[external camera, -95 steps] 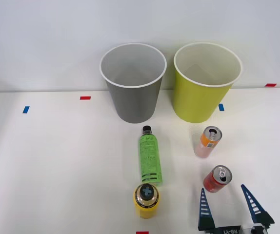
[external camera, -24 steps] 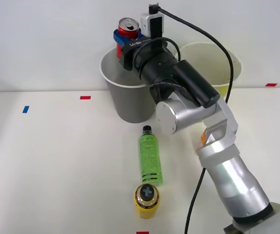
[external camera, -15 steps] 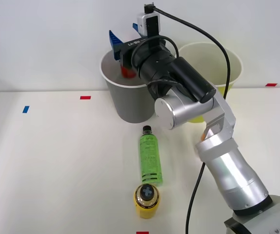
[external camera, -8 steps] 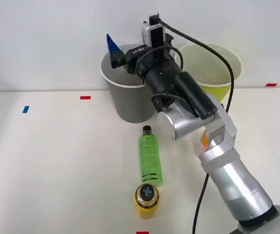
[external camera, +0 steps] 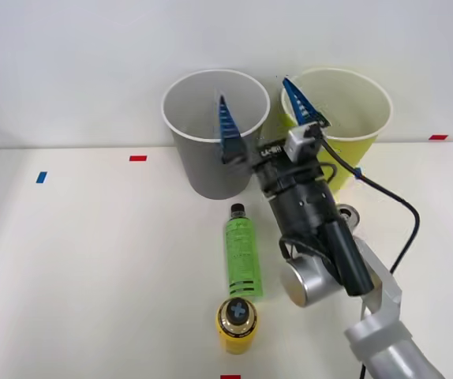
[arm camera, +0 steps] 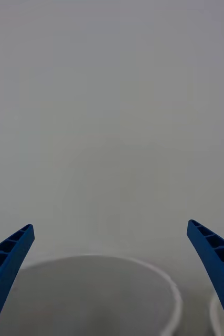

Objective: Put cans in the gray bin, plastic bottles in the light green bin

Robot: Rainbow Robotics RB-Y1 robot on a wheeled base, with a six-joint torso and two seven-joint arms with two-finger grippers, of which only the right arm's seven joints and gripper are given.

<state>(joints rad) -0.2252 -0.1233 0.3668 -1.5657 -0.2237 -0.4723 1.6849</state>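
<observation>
Front view, taken left to right. The white desk [external camera: 76, 253] carries a blue tape mark [external camera: 42, 177] near its left side and a red tape mark [external camera: 138, 158] further in. The large gray tapered plastic bin with a white rim [external camera: 211, 166] stands upright at the back of the desk. In front of it the slim translucent green plastic bottle with black print and a dark screw cap [external camera: 242, 251] lies on the desk, cap toward the gray bin. Just in front of the bottle's base stands the squat yellow plastic bottle with a dark cap [external camera: 237, 324], close to it; contact cannot be judged. A red tape mark [external camera: 230, 377] sits at the near edge.

The right arm [external camera: 321, 245] rises from the lower right, and its claw [external camera: 263, 115] is held between the two bins, spread wide and gripping nothing. One blue ribbed finger [external camera: 226, 128] overlaps the gray bin's mouth; the other overlaps the near rim of the large yellow-green tapered plastic bin with a white rim [external camera: 345, 166], which stands upright just beside the gray bin. The silver top of a can [external camera: 346, 212] shows at the arm's right edge; the rest is hidden. A red tape mark [external camera: 438, 137] lies at the far right.

Right wrist view: both fingers of the claw [arm camera: 112, 278] sit at the corners, wide apart, nothing between them. The gray bin's rim [arm camera: 159, 275] curves beyond them.
</observation>
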